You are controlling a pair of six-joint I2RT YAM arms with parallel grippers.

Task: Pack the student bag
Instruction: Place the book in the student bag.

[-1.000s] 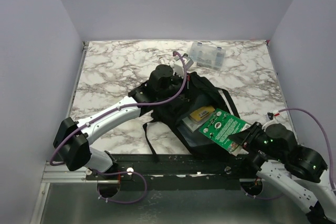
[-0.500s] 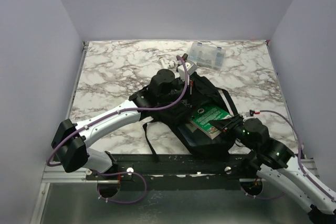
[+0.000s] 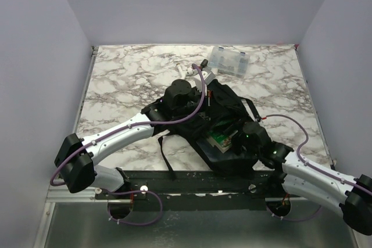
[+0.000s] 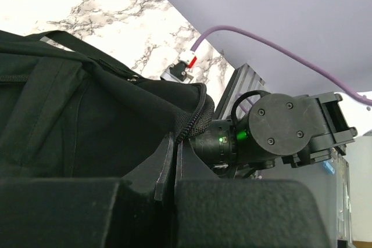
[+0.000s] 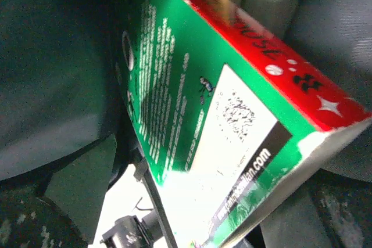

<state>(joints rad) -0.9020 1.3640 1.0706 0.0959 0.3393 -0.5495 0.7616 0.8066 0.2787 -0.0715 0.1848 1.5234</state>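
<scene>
**benchrat:** Since the arm bases sit along the bottom edge of the overhead shot, I'll start there and work up. Just above them, centre frame, is the student bag (image 3: pixel 224 100). It's black soft fabric, slumped flat on the marble table (image 3: pixel 128 79), with its mouth open toward the lower right. One thin strap (image 3: pixel 164 155) trails off to the lower left, and another loops out on the right side.

**solder_sue:** What are the grippers up to?

**benchrat:** The right gripper (image 3: pixel 237 137) is down at the bag's mouth, right against a green book (image 5: pixel 192 114) with a red spine that lies inside. Honestly, its jaws stand almost fully open, and it's letting go of the book. It's dark from above, and the book fills the wrist view. The left gripper (image 4: pixel 174 166) is clamped tight on the bag's upper rim, with the zip (image 4: pixel 195 117) running straight down into the fingers.

**solder_sue:** Head count?

**benchrat:** One bag, one green book, two arms. Further up, near the top of the frame and just beyond the bag, is one clear compartment box (image 3: pixel 230 61).
</scene>
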